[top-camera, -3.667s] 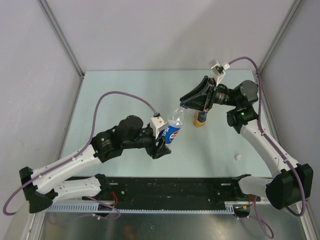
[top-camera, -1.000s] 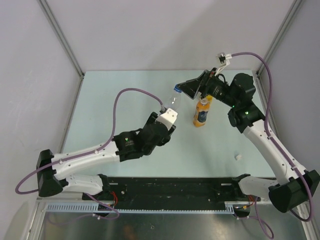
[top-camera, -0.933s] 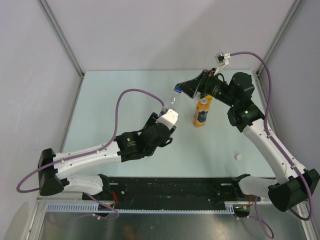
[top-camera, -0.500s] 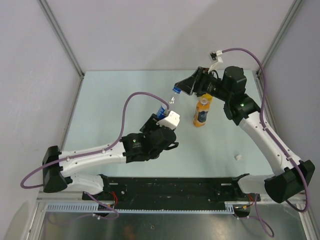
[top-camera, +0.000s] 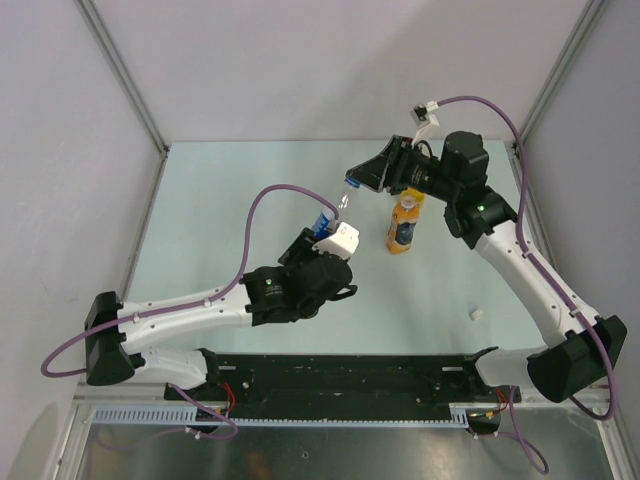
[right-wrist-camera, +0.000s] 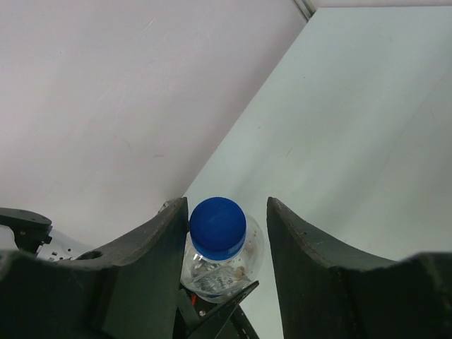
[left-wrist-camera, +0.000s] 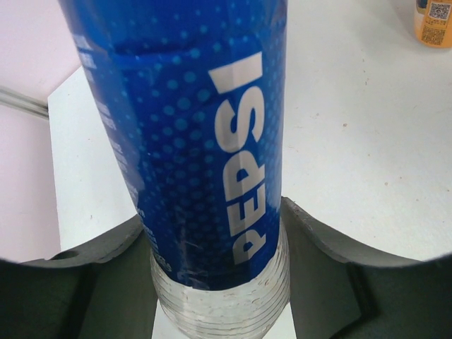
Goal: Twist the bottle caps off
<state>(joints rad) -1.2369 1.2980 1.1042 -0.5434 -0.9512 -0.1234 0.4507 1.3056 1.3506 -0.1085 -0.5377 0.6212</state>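
Observation:
My left gripper [left-wrist-camera: 219, 244] is shut on the clear water bottle with a blue Pepsi label [left-wrist-camera: 205, 141], its fingers [left-wrist-camera: 99, 258] pressed on both sides near the base. The bottle [top-camera: 341, 205] is held off the table, tilted with its neck toward the right arm. Its blue cap [right-wrist-camera: 217, 226] sits between the jaws of my right gripper [right-wrist-camera: 226, 220]. One finger [right-wrist-camera: 152, 244] touches the cap; the other stands a small gap away, so the gripper is open. In the top view the right gripper [top-camera: 358, 180] meets the cap [top-camera: 351, 181].
A short orange bottle [top-camera: 403, 226] stands upright just right of the held bottle, under the right wrist; its lower part shows as the orange bottle [left-wrist-camera: 433, 21]. A small white cap [top-camera: 476, 313] lies loose on the table at the right. Side walls enclose the table.
The right gripper's jaws have widened around the blue cap. The left arm has turned its gripper while keeping the bottle's neck at the right gripper.

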